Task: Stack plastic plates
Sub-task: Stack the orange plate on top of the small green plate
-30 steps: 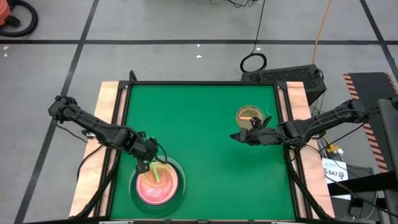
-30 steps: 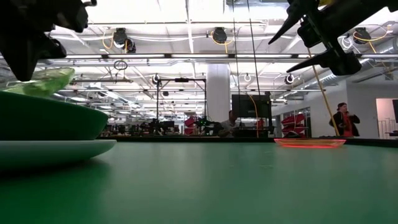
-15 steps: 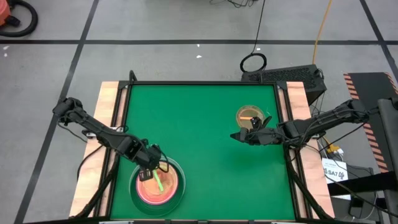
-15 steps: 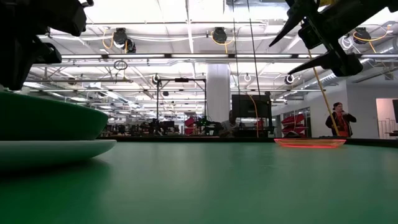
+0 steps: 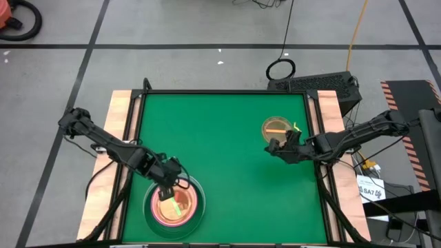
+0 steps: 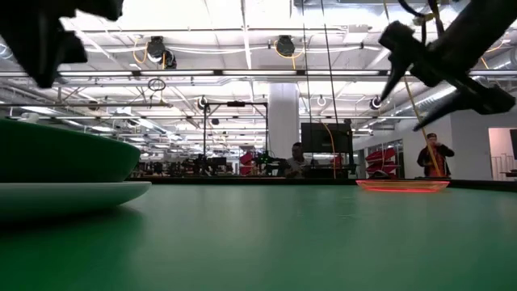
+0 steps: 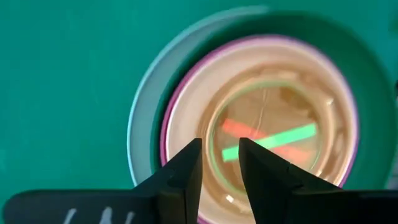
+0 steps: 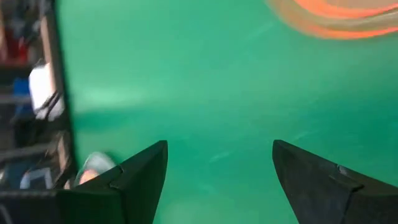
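Looking straight down in the high view: green counter (image 5: pixel 220 158) with wooden side strips. Lower left of the frame, a nested stack of plates (image 5: pixel 173 207), pale rim outermost, dark green, pink, then a small clear dish on top. Left gripper (image 5: pixel 167 189) sits over the stack. Right of centre, a small orange plate (image 5: pixel 277 127) lies alone on the counter; right gripper (image 5: pixel 275 147) is just below it in the frame, not touching.

Low view: at the left edge, dark green plate (image 6: pixel 60 158) rests in pale plate (image 6: pixel 73 194). Orange plate (image 6: pixel 402 185) lies flat, far right of centre. Dark arm parts hang blurred at the top left and top right corners. A person (image 6: pixel 430 156) stands in the room behind, right side.

Left wrist view: fingers (image 7: pixel 180 177) slightly apart, nothing between them, over the stack. Small clear dish (image 7: pixel 273 134) lies centred in the cream plate (image 7: pixel 186 118), inside the pink rim.

Right wrist view: fingers (image 8: pixel 134 177) wide apart, empty, above bare green counter. Orange plate (image 8: pixel 336 15) blurred at the top right.
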Robot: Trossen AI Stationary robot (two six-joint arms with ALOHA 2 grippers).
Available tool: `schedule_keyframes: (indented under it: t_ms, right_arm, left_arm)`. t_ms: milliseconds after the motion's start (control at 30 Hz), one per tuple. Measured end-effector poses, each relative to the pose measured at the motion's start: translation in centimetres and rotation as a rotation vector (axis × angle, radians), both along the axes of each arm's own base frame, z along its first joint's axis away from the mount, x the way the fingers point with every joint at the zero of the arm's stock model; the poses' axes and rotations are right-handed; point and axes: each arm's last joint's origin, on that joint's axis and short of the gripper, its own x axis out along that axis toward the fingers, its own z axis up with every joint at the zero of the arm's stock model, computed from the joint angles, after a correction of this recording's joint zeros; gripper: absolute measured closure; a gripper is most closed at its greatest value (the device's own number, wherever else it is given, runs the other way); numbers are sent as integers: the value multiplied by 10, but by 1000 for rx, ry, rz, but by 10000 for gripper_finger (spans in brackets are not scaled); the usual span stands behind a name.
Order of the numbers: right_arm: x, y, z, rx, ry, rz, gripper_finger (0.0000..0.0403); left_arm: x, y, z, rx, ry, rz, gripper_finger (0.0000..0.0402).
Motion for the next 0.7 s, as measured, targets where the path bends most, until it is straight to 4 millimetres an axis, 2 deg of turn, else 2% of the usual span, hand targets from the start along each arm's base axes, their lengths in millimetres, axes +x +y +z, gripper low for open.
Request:
schedule_keyframes:
  t_ms: [200, 567, 700]
  right_arm:
    - [-14, -7, -9, 3, 128, -154, 122]
    - [-37, -19, -16, -33, 361, -290, 122]
    - [-40, -24, -24, -36, 383, -325, 122]
  left_arm:
    - [10, 9, 14, 55, -81, 60, 289]
    - [18, 30, 14, 98, -94, 105, 289]
    - [20, 34, 14, 105, -99, 107, 289]
